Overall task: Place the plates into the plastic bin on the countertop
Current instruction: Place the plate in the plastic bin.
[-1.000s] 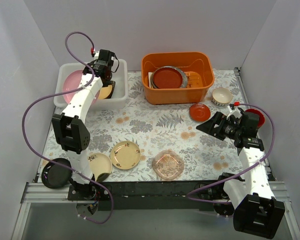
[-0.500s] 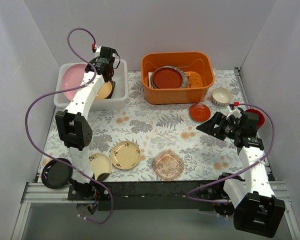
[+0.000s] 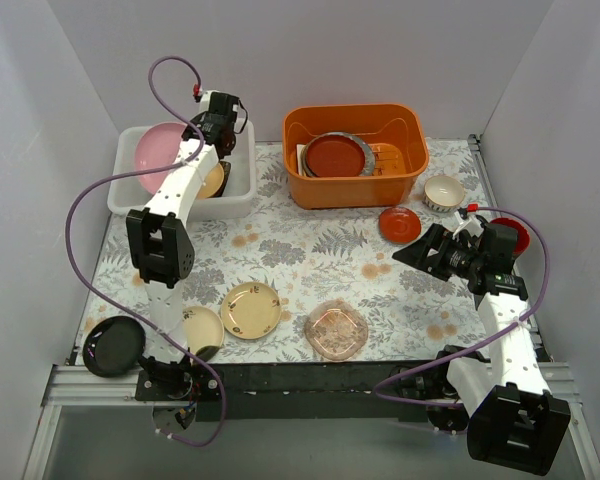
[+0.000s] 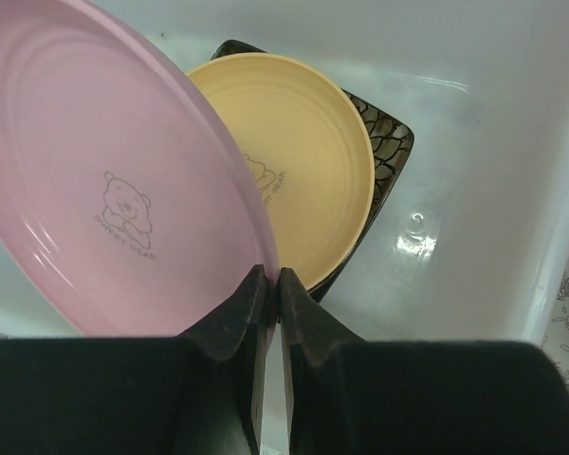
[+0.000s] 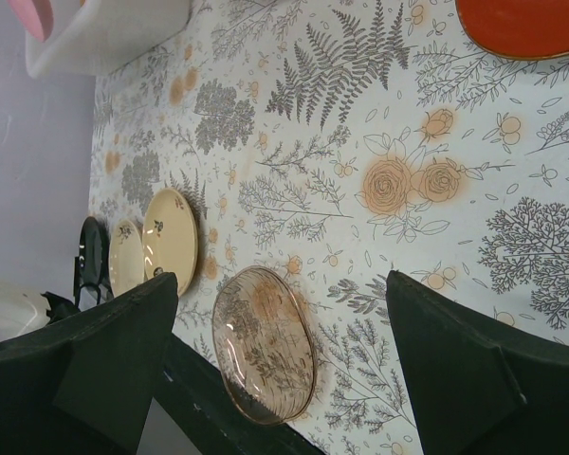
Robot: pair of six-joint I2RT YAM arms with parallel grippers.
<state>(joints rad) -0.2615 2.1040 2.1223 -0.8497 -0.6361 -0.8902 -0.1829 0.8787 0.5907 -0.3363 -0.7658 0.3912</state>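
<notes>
The left tool (image 4: 271, 284) is closed on the rim of the pink plate (image 4: 104, 190); its two fingers pinch the edge with almost no gap between them. From the top view this tool (image 3: 218, 120) is over the far side of the plastic bin (image 3: 242, 190), so the plate is already inside the outline of the bin, at the far left corner of the counter (image 3: 280, 250).

The relation that matters is how the plate lies from the fingers. In the left wrist view it goes away from the pinched edge forward and to the left, and it is steeply tilted, not flat. Its printed face looks up and away from the cream plate (image 4: 303, 161), which lies on a black square plate (image 4: 389, 142) on the bin floor. The pink rim covers the left edge of the cream plate, but I cannot tell if they touch.

I judge that the next move is to lower and let go, so that the plate leans or falls to the right on the cream one. The risk is that it stays against the bin wall.

The right tool (image 5: 283, 280) is wide open and holds nothing. It hovers between the small red plate (image 5: 526, 24) and the clear glass plate (image 5: 264, 341), so it is the nearer arm for these two.
</notes>
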